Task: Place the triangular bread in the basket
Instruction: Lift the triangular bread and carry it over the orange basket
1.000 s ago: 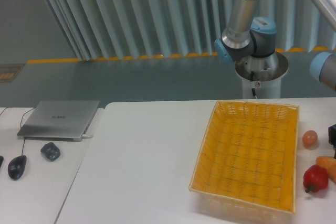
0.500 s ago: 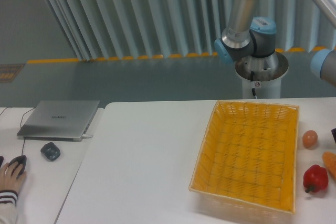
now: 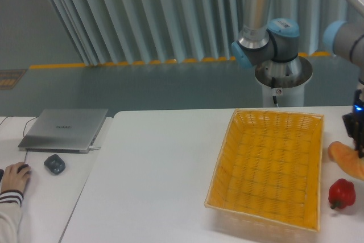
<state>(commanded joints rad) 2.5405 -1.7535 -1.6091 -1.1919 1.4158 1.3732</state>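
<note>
Triangular bread (image 3: 347, 160) (in hand (image 3: 358, 140)) beside basket (image 3: 267, 170).

White table (image 3: 159, 180) with yellow wicker basket (image 3: 267, 172), red pepper-like fruit (image 3: 341, 193), laptop (image 3: 63, 129), mouse (image 3: 54, 164).

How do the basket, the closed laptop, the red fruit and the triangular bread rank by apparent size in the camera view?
1. Basket
2. Laptop
3. Triangular bread and red fruit: alike, unranked, since the image edge crops the bread.
</note>
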